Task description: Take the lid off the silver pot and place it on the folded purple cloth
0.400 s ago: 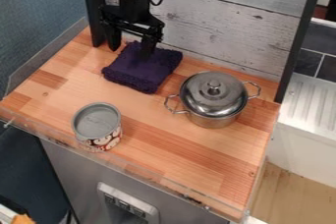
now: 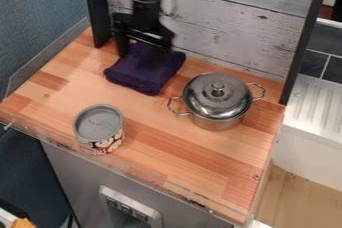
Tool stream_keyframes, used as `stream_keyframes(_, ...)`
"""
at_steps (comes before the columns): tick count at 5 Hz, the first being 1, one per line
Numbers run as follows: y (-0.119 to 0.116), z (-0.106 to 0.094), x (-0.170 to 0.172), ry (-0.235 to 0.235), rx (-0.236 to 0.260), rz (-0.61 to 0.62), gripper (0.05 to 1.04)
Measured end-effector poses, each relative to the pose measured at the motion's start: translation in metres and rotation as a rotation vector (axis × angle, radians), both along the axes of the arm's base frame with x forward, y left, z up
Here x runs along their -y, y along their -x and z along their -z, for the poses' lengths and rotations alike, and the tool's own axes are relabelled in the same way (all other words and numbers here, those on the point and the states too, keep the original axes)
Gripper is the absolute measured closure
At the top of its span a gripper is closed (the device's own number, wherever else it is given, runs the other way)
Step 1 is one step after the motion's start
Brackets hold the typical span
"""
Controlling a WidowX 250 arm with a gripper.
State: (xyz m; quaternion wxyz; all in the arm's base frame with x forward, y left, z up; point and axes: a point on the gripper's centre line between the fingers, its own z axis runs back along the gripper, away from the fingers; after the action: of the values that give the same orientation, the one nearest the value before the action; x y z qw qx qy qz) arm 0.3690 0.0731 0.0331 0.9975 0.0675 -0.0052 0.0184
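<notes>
The black gripper [image 2: 141, 53] hangs over the upper part of a folded dark purple cloth [image 2: 140, 74], near the back of the wooden counter. Its fingers are spread apart, one by the cloth's upper left edge and the other over its upper right part. Whether they touch the cloth I cannot tell. Right of the cloth stands a shiny metal pot [image 2: 215, 122] with its knobbed lid [image 2: 217, 94] on. A can with a grey lid [image 2: 99, 123] is upright at the front left.
Behind the wooden counter [image 2: 200, 164] rises a whitewashed plank wall [image 2: 227, 14], with black posts at both sides. A clear low guard [image 2: 153, 179] runs along the front edge. A white sink unit [image 2: 314, 107] lies beyond the right side.
The gripper has shifted slightly right and a little lower in the view, still over the cloth. The cloth, pot and can have stayed in place.
</notes>
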Motion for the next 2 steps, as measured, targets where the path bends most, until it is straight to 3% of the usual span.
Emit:
stream_keyframes(1,-0.01,-0.025,0.041,-0.005,0.067,0.092,0.083)
stream_keyframes(2,-0.013,-0.031,0.065,0.023,0.105,0.134,0.083)
